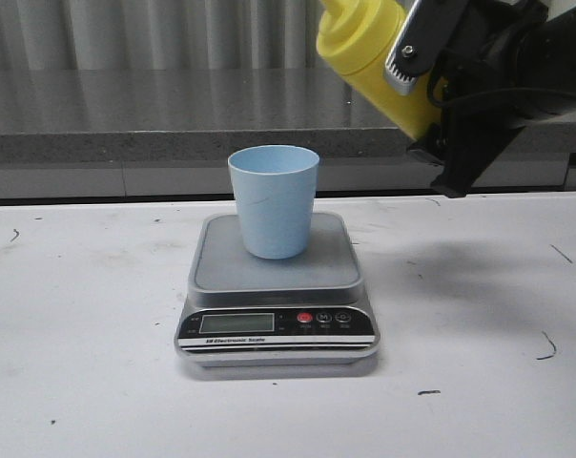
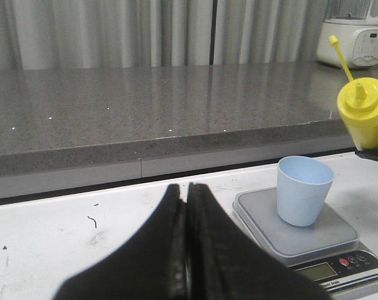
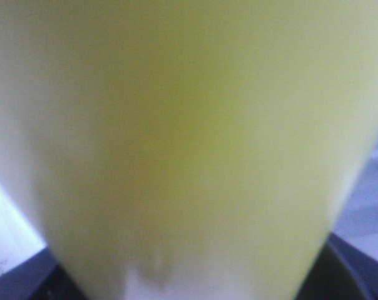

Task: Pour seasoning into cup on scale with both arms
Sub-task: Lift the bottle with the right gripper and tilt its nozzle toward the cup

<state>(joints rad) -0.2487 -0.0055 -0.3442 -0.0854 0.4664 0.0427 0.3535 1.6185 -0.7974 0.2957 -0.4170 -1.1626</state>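
The light blue cup (image 1: 274, 198) stands upright on the grey platform of the scale (image 1: 275, 272); both also show in the left wrist view, the cup (image 2: 303, 189) and the scale (image 2: 314, 240). My right gripper (image 1: 423, 72) is shut on the yellow seasoning bottle (image 1: 369, 52), held tilted in the air above and to the right of the cup. The bottle (image 2: 364, 112) has its cap open on the tether. In the right wrist view the bottle (image 3: 189, 144) fills the frame, blurred. My left gripper (image 2: 186, 190) is shut and empty, left of the scale, out of the front view.
A grey stone counter (image 1: 154, 114) runs along the back behind the white table (image 1: 78, 363). A white appliance (image 2: 355, 34) stands on the counter at the far right. Curtains hang behind.
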